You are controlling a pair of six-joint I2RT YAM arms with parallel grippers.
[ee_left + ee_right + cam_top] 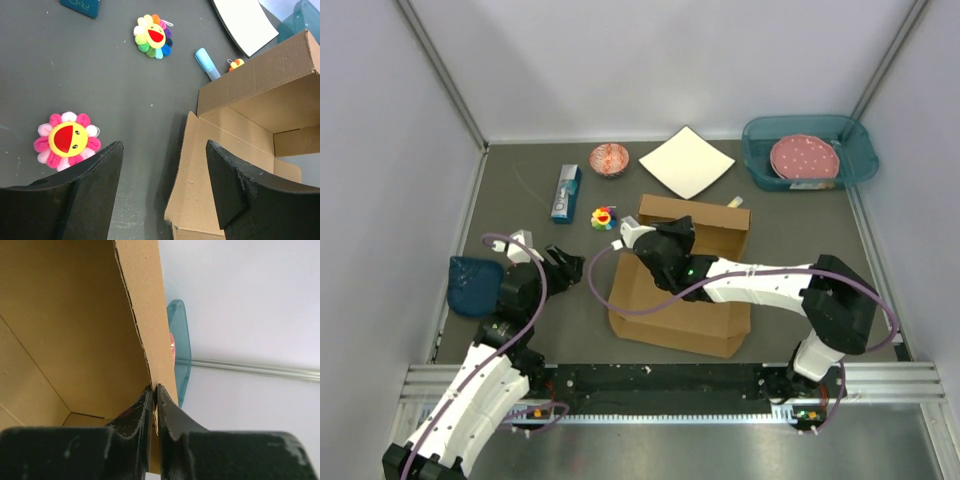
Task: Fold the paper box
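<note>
The brown cardboard paper box (680,310) lies half-formed in the middle of the table, its back wall standing and its left flap low. My right gripper (678,232) reaches in from the right and is shut on the edge of an upright cardboard wall; in the right wrist view the fingertips (148,399) pinch the panel of the box (75,320) between them. My left gripper (570,268) is open and empty just left of the box. In the left wrist view the left gripper (165,185) hovers over the table left of the box (240,130).
A pink flower plush (66,140) lies by the left finger, a rainbow flower plush (604,216) and a blue tube (206,63) behind the box. At the back are a white sheet (686,161), a red bowl (609,158), a blue carton (566,192) and a teal bin (807,150). A dark teal object (475,283) lies at the left.
</note>
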